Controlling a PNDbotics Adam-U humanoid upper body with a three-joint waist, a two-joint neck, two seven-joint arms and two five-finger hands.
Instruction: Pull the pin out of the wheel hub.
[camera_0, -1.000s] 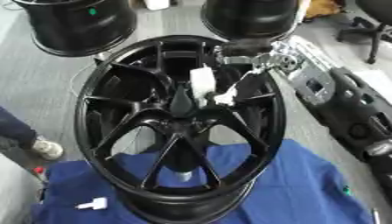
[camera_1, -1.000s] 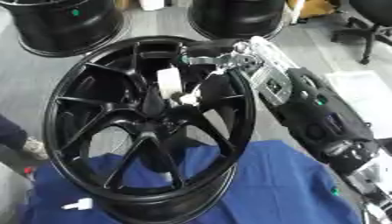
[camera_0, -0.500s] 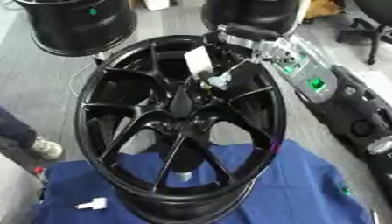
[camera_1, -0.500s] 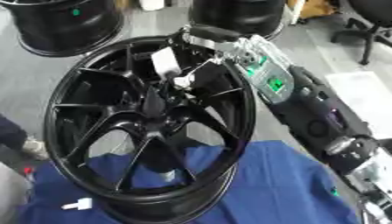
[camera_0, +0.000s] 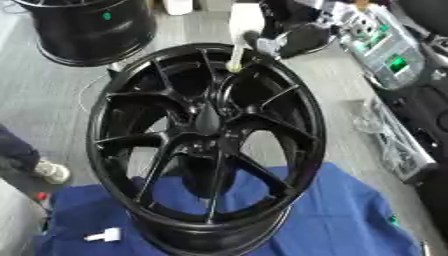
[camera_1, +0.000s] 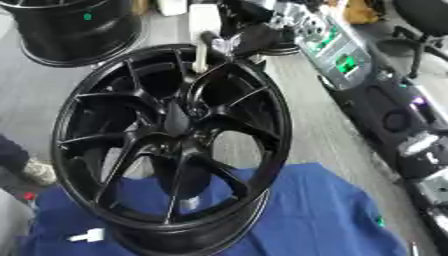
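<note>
A black multi-spoke wheel (camera_0: 207, 150) stands tilted on a blue cloth (camera_0: 350, 220), its hub centre (camera_0: 207, 120) facing me. My right hand (camera_0: 293, 37) hangs over the wheel's far rim, fingers curled round a white pin (camera_0: 237, 47). The pin points down, and its pale tip sits just above the top spokes, well clear of the hub centre. The right forearm (camera_0: 385, 50), silver with green lights, comes in from the upper right. My left hand shows in neither view.
A second black wheel (camera_0: 87, 30) lies at the back left. A small white piece (camera_0: 103, 235) rests on the cloth at the lower left. A person's shoe (camera_0: 51, 171) stands on the grey floor to the left.
My right hand has moved up, carrying the white pin with it. The wheel has turned counterclockwise in place.
</note>
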